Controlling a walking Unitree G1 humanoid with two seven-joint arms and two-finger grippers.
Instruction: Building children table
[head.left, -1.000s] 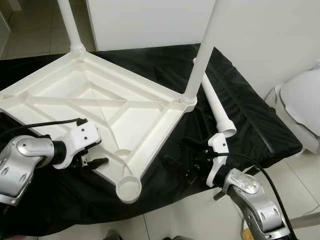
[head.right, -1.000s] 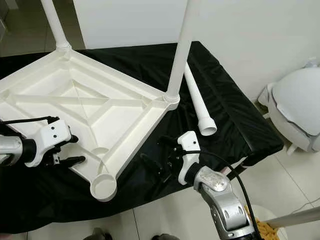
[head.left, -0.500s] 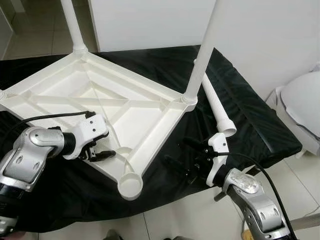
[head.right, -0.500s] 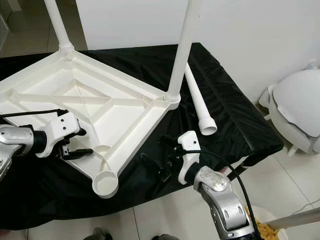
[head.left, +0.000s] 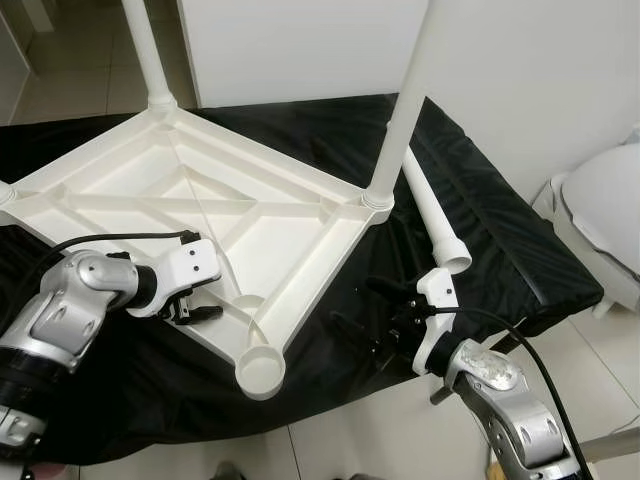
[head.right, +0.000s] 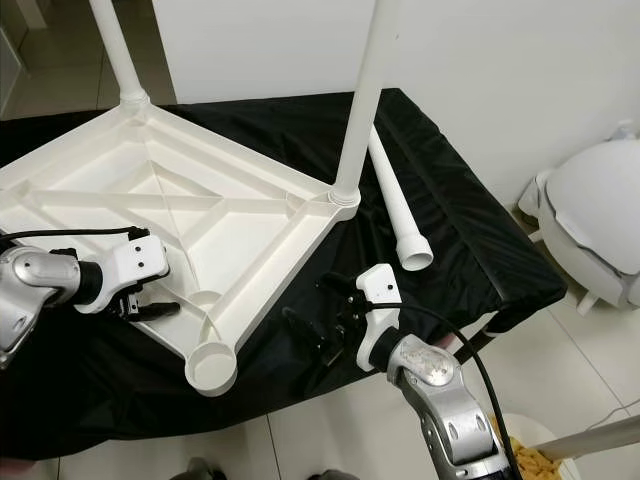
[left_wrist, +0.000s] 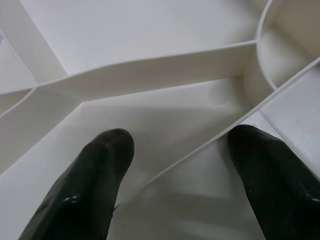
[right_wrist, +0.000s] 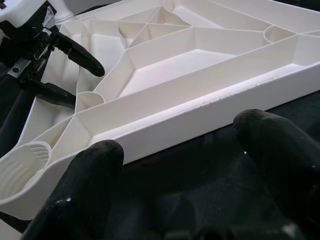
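Observation:
The white plastic tabletop (head.left: 150, 195) lies upside down on a black cloth (head.left: 480, 230). Three white legs stand upright in its sockets, one at the far corner, one at the right corner and one at the left corner. A fourth leg (head.left: 435, 215) lies loose on the cloth to the right. The near corner socket (head.left: 260, 374) holds nothing. My left gripper (head.left: 198, 306) is open and straddles an inner rib of the tabletop, both fingers (left_wrist: 95, 175) inside the rim. My right gripper (head.left: 375, 320) hovers open over the cloth beside the near-right rim (right_wrist: 210, 110).
A white panel (head.left: 300, 40) stands behind the cloth. A white rounded object (head.left: 600, 200) sits on the floor at the right. The cloth's front edge drops to tiled floor (head.left: 380, 440) near my right arm.
My left gripper has moved slightly rightward over the tabletop. The right gripper has stayed in place.

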